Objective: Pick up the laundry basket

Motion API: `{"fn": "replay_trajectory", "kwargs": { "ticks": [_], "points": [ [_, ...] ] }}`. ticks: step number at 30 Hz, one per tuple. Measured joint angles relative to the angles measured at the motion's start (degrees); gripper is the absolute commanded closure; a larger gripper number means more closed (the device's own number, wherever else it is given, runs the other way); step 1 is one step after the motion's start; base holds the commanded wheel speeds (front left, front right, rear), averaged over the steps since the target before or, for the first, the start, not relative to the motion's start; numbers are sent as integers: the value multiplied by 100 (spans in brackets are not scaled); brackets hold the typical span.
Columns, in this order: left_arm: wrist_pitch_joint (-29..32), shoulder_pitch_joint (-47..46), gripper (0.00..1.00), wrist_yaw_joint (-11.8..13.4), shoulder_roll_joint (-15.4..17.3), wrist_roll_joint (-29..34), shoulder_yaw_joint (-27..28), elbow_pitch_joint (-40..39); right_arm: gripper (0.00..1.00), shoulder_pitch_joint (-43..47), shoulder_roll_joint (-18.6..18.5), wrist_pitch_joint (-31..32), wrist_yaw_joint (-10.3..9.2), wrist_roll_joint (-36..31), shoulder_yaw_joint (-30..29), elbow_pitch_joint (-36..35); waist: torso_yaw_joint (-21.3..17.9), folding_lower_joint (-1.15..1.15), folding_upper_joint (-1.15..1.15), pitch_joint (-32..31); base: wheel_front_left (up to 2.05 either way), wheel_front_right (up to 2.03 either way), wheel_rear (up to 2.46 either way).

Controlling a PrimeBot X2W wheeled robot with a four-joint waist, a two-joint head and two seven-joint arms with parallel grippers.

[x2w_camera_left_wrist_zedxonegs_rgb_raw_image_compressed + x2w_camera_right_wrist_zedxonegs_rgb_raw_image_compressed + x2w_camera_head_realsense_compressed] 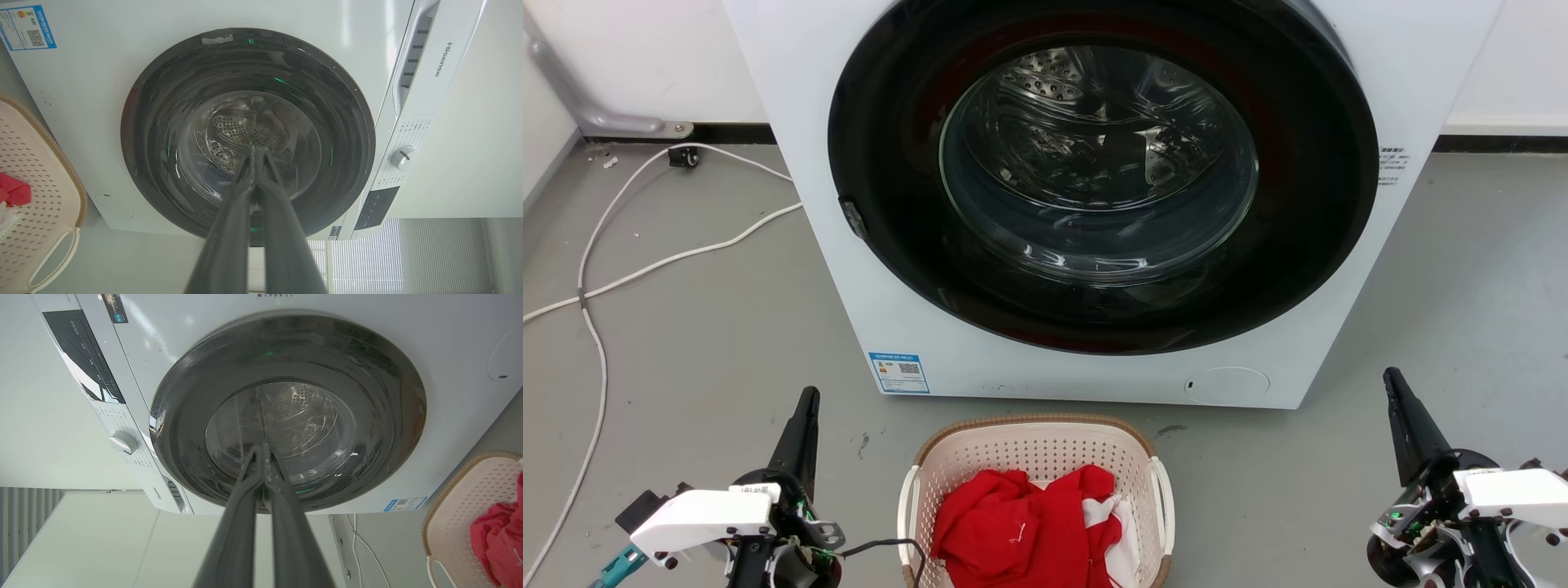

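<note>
Cream laundry basket (1029, 456) sits between left gripper (809, 400) and right gripper (1392, 379), both closed, empty.

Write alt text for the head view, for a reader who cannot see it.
A cream laundry basket holding red and white clothes sits on a grey floor in front of a white front-loading washer. The left gripper and right gripper, both shut, flank it without touching it, pointing toward the washer.

Bright even light, soft shadows on floor (686, 343), glare streaks on washer door glass (1094, 204), wrist views bowed at edges
</note>
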Motion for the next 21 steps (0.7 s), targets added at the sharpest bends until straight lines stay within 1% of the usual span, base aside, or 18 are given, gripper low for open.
{"fn": "replay_trajectory", "kwargs": {
  "ticks": [4, 5, 9, 14, 21],
  "points": [
    [1, 0, 100, 0, -1, 0, 0, 0, 100, 0, 0, 0, 0, 0, 0, 0, 0, 0, 0, 0, 0, 0, 0],
    [-1, 13, 0, 0, -3, 0, -5, 32, 0, 15, 3, 0, 0, -1, 2, 29, 0, 0, 0, 0, 0, 0, 0],
    [-18, 205, 0, 2, -26, 0, -42, 227, 0, 213, 19, -3, -2, -2, 10, 231, 0, 0, 0, 0, 0, 0, 0],
    [-148, 253, 0, 11, -34, 111, -75, 168, 0, 268, 23, -140, -2, -151, 29, 219, 0, 0, 0, 4, 0, 0, 0],
    [-334, 253, 0, 26, -32, 748, -56, -31, 0, 270, 24, -337, -2, -949, 24, -37, -3, 0, 0, 15, 0, 0, 0]
  ]
}}
